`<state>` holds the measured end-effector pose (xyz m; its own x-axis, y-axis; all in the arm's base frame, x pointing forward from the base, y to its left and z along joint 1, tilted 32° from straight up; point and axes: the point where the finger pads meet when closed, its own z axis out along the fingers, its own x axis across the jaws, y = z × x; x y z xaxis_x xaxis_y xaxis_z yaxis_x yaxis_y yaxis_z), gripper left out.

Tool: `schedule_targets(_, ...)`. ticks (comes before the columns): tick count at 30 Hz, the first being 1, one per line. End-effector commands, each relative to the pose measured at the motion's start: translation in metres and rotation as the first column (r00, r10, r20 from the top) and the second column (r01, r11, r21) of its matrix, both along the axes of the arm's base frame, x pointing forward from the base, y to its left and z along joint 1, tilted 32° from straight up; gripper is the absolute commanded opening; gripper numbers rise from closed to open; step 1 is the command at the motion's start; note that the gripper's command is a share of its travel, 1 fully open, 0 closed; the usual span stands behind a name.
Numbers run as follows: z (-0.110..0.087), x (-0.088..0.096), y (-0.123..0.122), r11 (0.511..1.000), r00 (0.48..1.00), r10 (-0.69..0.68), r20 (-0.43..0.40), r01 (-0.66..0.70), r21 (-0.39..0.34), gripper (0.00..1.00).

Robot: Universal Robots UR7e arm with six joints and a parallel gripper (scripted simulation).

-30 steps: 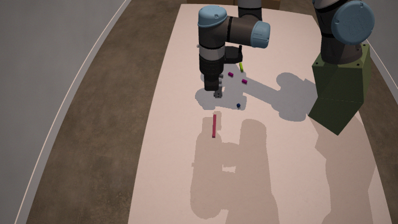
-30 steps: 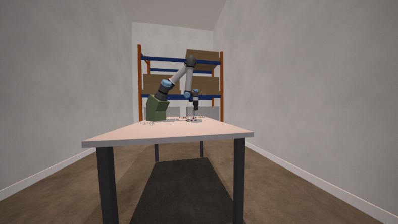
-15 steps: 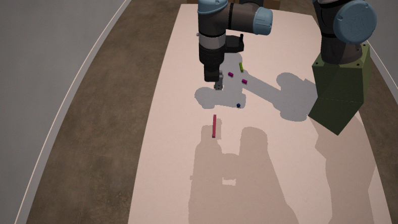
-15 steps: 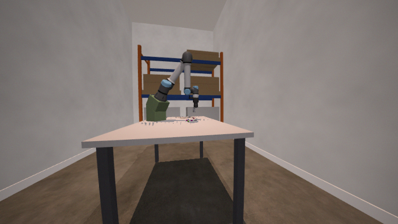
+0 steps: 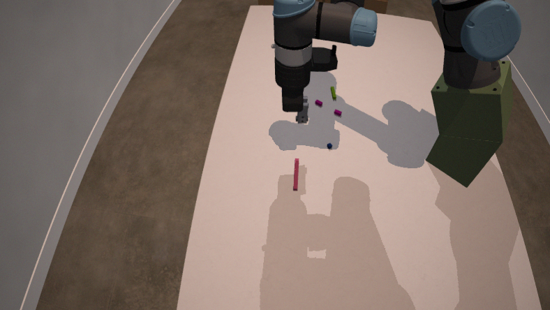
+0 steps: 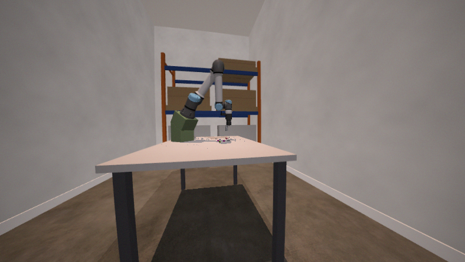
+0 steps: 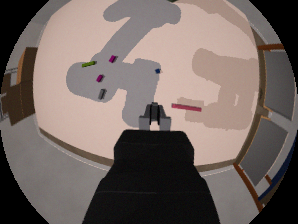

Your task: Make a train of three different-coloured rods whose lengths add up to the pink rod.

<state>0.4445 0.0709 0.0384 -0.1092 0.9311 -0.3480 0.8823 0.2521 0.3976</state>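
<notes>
Pale pink, the table top [image 5: 238, 215] fills most of the overhead view, with brown floor on both sides and the arm's green base block [image 5: 471, 127] at its right edge. Above the table hangs the gripper [image 5: 302, 118], pointing straight down and raised clear of the surface – the exterior view shows open air beneath it. Its fingers hold nothing; a small grey rod [image 5: 303, 114] lies on the table in the arm's shadow.

Other rods lie flat on the table. Just right of the gripper are two short magenta rods [image 5: 318, 102] [image 5: 338, 112], apart from each other, and a lime rod [image 5: 333, 93] beyond them. A tiny blue rod [image 5: 329, 145] lies nearer the camera, at the edge of the arm's shadow. Nearer still lies the pink rod [image 5: 296, 174], alone and well apart from the rest.

Behind the table, an orange and blue shelving rack [image 6: 162, 97] holds cardboard boxes [image 6: 237, 69].
</notes>
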Motion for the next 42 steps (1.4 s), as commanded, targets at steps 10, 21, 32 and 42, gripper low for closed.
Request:
schedule_targets(10,0.0005,0.0001,-0.0002,1.000,1.000,0.008,-0.001,-0.008,-0.004,0.24)
schedule_targets(21,0.0006,-0.0003,-0.0014,0.999,0.999,0.037,-0.011,-0.037,-0.019,0.24)
schedule_targets(32,0.0010,-0.0009,-0.0044,0.993,0.994,0.104,-0.034,-0.106,-0.055,0.24)
schedule_targets(42,0.0016,-0.0017,-0.0086,0.973,0.977,0.200,-0.074,-0.207,-0.103,0.24)
